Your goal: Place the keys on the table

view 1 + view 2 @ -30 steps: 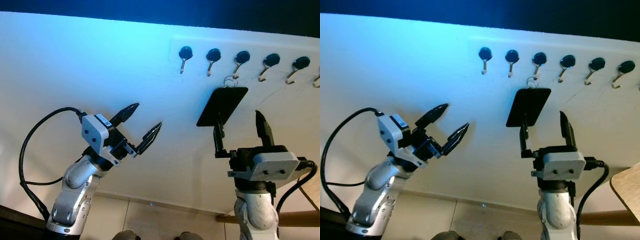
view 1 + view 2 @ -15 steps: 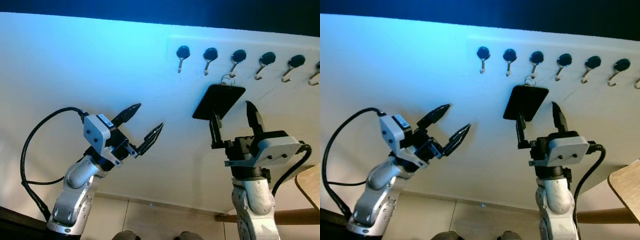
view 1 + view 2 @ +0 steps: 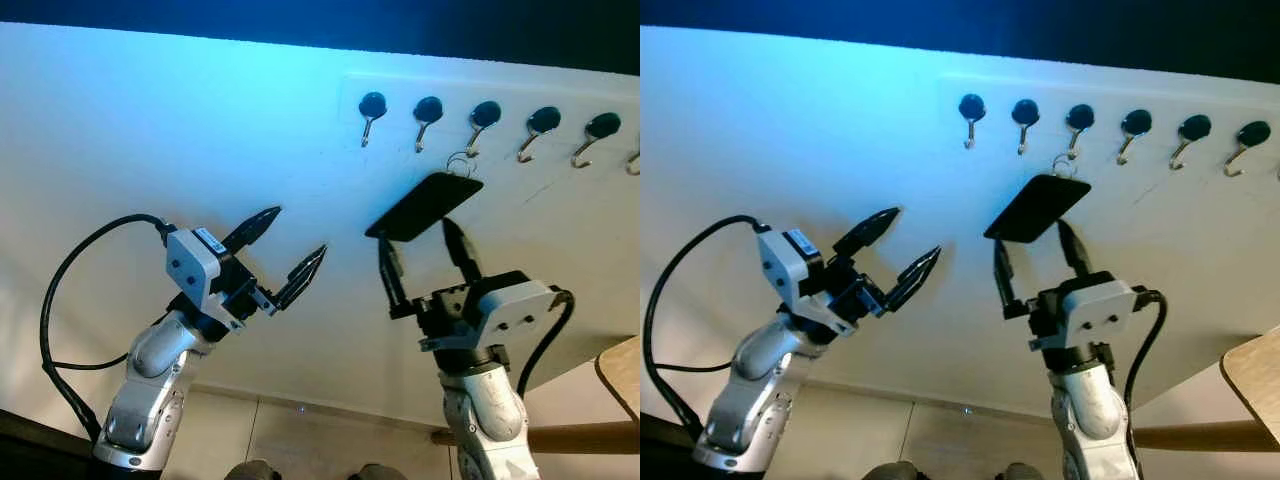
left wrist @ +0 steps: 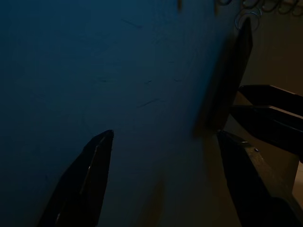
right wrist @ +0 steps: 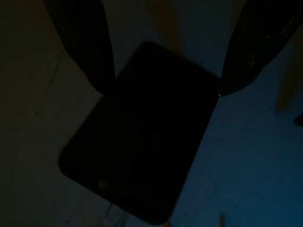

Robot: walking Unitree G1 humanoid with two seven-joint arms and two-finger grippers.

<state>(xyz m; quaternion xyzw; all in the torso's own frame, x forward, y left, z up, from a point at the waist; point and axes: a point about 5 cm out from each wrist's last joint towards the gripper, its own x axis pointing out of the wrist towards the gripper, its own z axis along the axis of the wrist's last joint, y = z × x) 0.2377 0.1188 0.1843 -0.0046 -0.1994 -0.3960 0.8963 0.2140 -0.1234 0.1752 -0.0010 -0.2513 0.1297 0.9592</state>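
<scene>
The keys show as a flat black tag (image 3: 422, 207) on a metal ring (image 3: 462, 160), hung from the third hook of a row on the white wall. The tag is tilted, its free end swung to the left. Just beneath it, my right gripper (image 3: 420, 255) stands open with its fingertips close to the tag's lower edge. In the right wrist view the tag (image 5: 142, 142) lies just beyond the two spread fingers (image 5: 87, 47). My left gripper (image 3: 295, 232) is open with nothing in it, held up well to the left of the tag.
Black-knobbed hooks (image 3: 372, 104) run in a row to the right along the wall, the others bare. The rounded edge of a wooden table (image 3: 622, 366) juts in at the lower right, below the hooks. Tiled floor (image 3: 300, 435) lies below the wall.
My right gripper has moved left and tilted under the tag. The tag has swung from hanging almost straight down to slanting left. The left arm has stayed put.
</scene>
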